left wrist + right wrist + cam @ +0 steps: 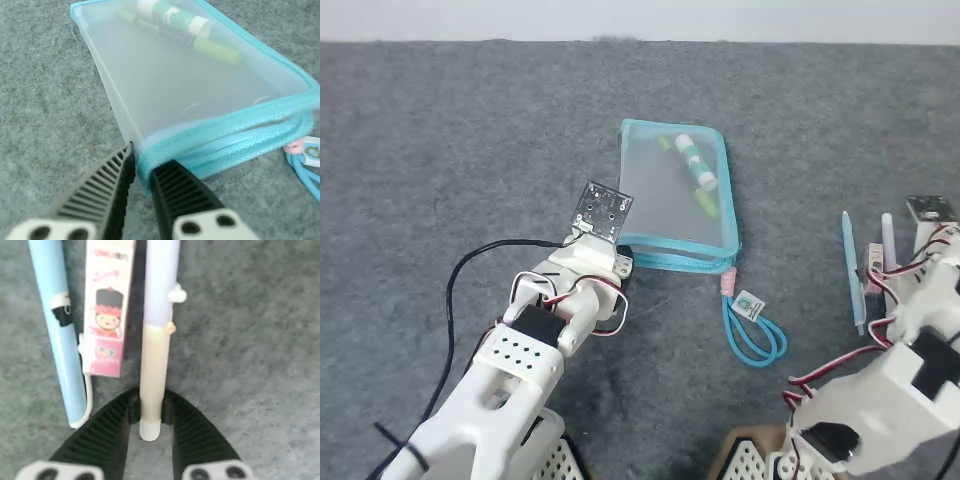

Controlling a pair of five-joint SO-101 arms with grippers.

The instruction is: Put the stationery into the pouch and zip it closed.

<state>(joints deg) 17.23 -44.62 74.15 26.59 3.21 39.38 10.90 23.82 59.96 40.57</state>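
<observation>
A translucent pouch (pixel 665 190) with a teal zipper edge lies in the middle of the table, holding a green pen (pixel 705 200) and a white-and-green stick (pixel 688 150). My left gripper (pixel 625 263) is at its near left corner. The left wrist view shows that gripper (pixel 143 160) shut on the pouch's teal corner seam (pixel 150 150). To the right lie a blue pen (pixel 60 325), a pink eraser box (pixel 107 315) and a lavender-and-cream pen (pixel 155 340), side by side. My right gripper (pixel 150 396) is shut on the cream end of the lavender pen, which rests on the mat.
A blue cord loop (pixel 755 338) with a small tag (pixel 748 304) trails from the pouch's near right corner, between the two arms. The grey mat (pixel 440 150) covers the table, with open space at the left and back. A black cable (pixel 455 300) runs beside the left arm.
</observation>
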